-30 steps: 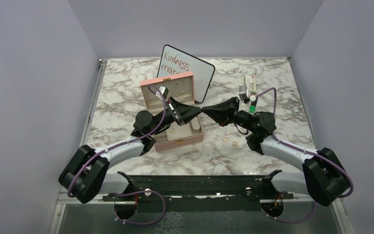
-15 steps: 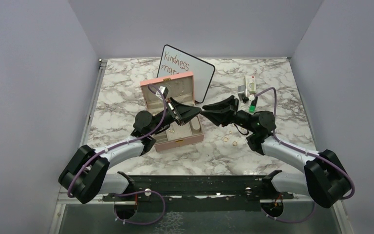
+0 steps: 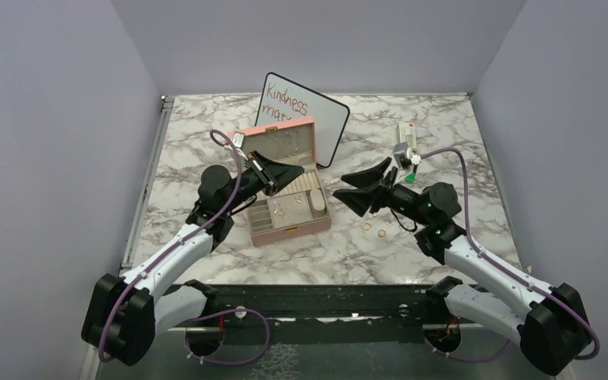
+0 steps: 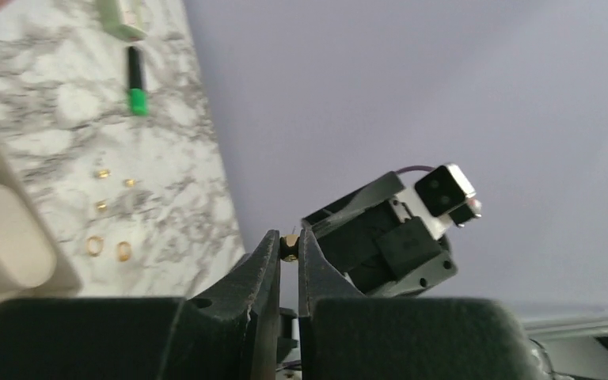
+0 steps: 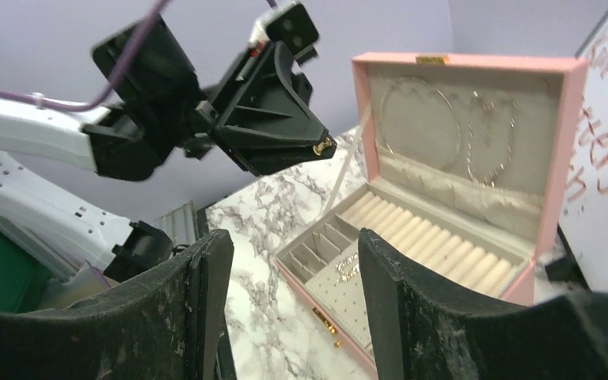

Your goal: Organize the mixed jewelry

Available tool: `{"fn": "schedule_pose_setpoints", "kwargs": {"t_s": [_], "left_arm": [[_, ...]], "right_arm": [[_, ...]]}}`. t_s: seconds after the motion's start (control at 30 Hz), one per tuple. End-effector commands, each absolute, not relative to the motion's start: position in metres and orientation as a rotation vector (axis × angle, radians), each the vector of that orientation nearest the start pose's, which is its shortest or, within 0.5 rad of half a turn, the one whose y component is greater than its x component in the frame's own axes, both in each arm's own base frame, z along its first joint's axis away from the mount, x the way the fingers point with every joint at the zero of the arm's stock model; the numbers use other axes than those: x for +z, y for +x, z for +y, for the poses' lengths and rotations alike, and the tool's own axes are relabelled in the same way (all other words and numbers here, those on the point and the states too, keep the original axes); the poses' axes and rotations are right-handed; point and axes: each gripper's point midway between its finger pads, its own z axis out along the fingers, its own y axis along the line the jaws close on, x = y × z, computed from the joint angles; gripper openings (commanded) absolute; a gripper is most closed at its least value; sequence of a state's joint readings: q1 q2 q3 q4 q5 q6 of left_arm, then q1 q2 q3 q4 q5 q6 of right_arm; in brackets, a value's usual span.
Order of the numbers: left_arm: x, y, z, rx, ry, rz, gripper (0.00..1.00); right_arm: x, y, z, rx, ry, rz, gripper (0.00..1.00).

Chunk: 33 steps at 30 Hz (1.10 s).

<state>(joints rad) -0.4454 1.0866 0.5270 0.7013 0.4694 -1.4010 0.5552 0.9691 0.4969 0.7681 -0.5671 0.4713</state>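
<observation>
A tiny gold bit is pinched tight at the tip of my left claw, up in the air above the open pink box. More little gold rings lie on the table, between the box and my right arm.

I think I am at the step of putting this bit away. Next I need to go down slowly to a small slot in the box and let go softly, so it does not bounce out.

My left arm reaches forward over the box, and its claw points across at my right claw. That one is wide, holds nothing, and hangs beside the box, facing it.
</observation>
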Motion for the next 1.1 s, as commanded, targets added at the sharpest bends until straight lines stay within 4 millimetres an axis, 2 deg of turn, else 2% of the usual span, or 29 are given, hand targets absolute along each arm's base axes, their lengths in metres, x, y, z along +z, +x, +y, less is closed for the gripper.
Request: {"fn": "schedule_pose_setpoints", "kwargs": {"t_s": [0.0, 0.17, 0.23, 0.4, 0.53, 0.67, 0.87, 1.07], "left_arm": [[0.244, 0.263, -0.244, -1.421, -0.260, 2.026, 0.10], [0.205, 0.264, -0.211, -1.006, -0.191, 2.261, 0.10], [0.193, 0.262, -0.204, -0.916, -0.141, 2.325, 0.10], [0.160, 0.263, -0.194, -0.745, -0.040, 2.494, 0.09], [0.143, 0.266, -0.193, -0.649, -0.031, 2.564, 0.08], [0.126, 0.269, -0.195, -0.500, -0.032, 2.618, 0.08], [0.124, 0.278, -0.201, -0.425, -0.040, 2.637, 0.08], [0.130, 0.287, -0.197, -0.374, -0.061, 2.614, 0.08]], "right_arm": [[0.256, 0.235, 0.257, 1.162, -0.443, 1.546, 0.64], [0.221, 0.234, 0.254, 1.176, -0.354, 1.705, 0.64], [0.204, 0.234, 0.254, 1.189, -0.312, 1.789, 0.62], [0.163, 0.224, 0.260, 1.291, -0.217, 1.932, 0.56], [0.130, 0.220, 0.259, 1.329, -0.066, 2.043, 0.54], [0.101, 0.218, 0.260, 1.328, 0.007, 2.128, 0.50], [0.088, 0.217, 0.265, 1.344, -0.018, 2.135, 0.50], [0.089, 0.217, 0.264, 1.346, -0.036, 2.095, 0.50]]}}
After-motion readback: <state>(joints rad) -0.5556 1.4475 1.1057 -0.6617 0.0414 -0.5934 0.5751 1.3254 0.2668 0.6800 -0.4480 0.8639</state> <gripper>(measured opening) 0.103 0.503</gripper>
